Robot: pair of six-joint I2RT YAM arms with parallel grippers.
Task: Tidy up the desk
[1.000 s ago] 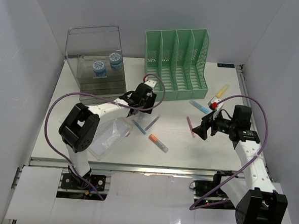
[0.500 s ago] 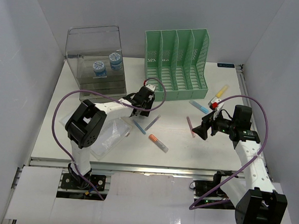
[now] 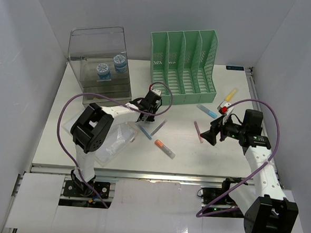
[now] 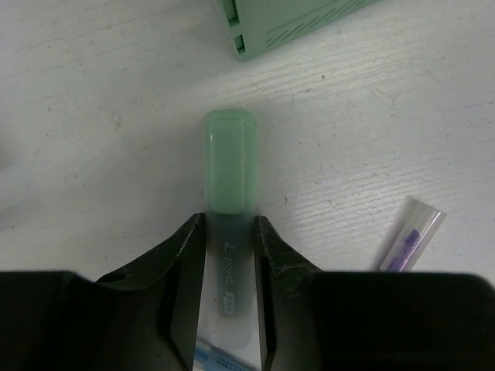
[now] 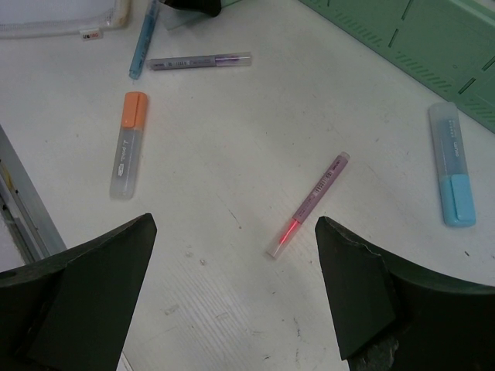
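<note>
Left gripper (image 4: 229,226) clenched on green highlighter (image 4: 229,158); desk (image 3: 195,156) lies flat beneath both grippers.
I read the desk's long axis as left–right, parallel to the green file rack (image 3: 184,60) front, with the metal rail (image 3: 152,174) on the edge opposite the rack. The highlighter's cap points toward the rack's foot, just short of it. Right gripper (image 5: 234,226) is spread wide, hovering above the desk in front of the rack's right end, over a pink pen (image 5: 309,202).
</note>
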